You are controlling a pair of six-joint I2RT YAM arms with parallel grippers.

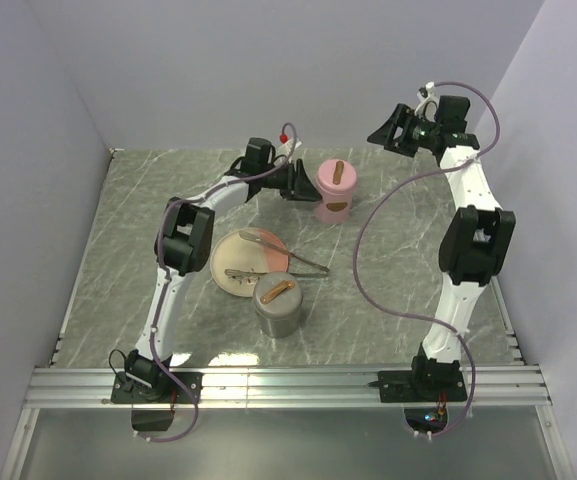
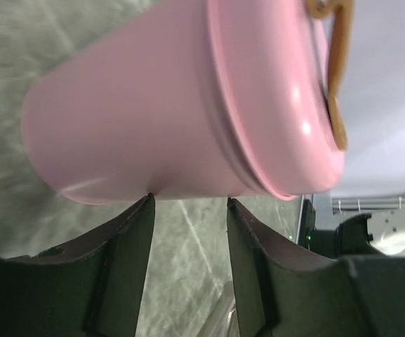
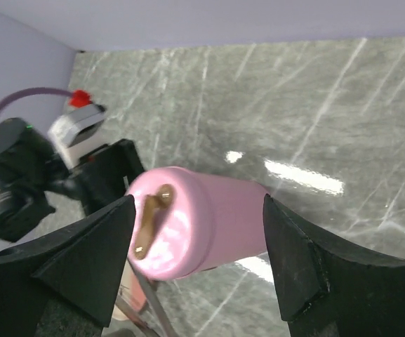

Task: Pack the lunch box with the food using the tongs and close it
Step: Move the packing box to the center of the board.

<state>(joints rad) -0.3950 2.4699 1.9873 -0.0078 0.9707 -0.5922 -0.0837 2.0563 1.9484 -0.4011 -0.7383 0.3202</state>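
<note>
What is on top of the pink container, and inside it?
A pink lid with a brown handle sits on top. It hides the inside of the pink container.

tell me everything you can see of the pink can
The pink can is a smooth, glossy cylinder. Its matching pink lid is seated shut, with a tan strap handle across the top. It stands upright on the marbled table, on the far side beyond the plate. The left tool is at its left side, jaws parted, with its fingertips right at the can's wall. Whether they touch cannot be told. Nothing else touches it.
</note>
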